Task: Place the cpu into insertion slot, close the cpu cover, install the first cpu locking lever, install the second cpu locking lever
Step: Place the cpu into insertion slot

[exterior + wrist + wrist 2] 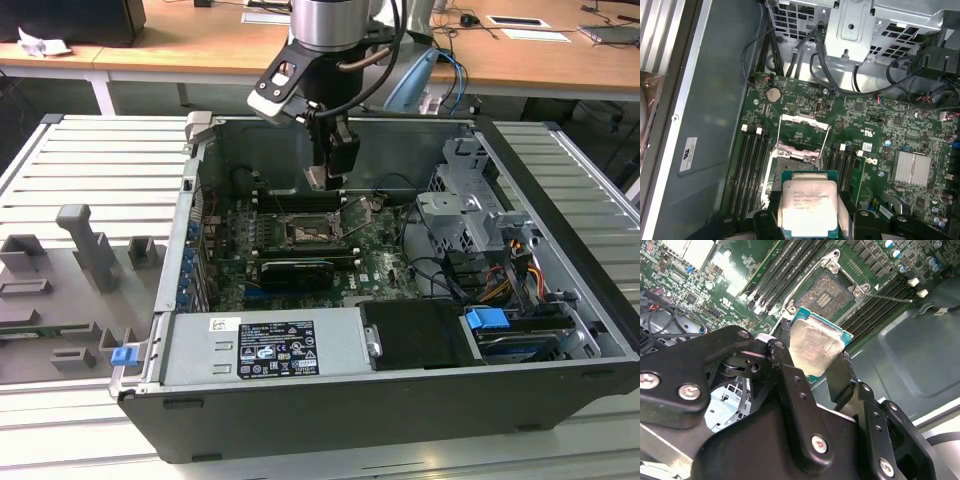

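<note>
- Our black two-fingered end effector (815,354) is closed on two opposite edges of the small, flat, square, silver-grey-topped cpu (809,207).
- The cpu hangs above the green circuit board (875,127), well above the small, square, dark, silver-rimmed insertion slot (827,292) but not seated in it.
- The thin, silver, windowed cpu cover (803,118) appears swung open.
- We judge no step finished: seating the cpu, closing the cover and fitting both levers all remain.
- The cpu's metal top looks dull and smudged, with faint print and a green border.
</note>
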You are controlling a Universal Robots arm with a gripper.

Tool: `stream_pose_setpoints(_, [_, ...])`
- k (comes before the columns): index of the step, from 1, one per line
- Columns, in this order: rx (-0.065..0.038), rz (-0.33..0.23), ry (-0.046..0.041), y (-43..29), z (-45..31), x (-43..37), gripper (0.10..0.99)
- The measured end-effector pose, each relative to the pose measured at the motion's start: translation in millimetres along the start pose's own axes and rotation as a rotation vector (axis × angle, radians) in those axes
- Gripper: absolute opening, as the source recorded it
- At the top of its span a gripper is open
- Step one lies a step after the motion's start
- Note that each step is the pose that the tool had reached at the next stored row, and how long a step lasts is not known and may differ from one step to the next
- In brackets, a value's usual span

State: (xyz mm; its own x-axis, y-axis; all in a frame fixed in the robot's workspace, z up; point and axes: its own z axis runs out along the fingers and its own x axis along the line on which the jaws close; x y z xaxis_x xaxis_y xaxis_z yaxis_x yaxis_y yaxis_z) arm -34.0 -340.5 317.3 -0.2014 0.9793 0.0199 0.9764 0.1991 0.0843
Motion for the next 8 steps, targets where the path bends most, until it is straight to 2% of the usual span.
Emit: stream_pose_setpoints(8, [0.000,0.000,0.0000,-0.5,6.1,-0.1,0.529])
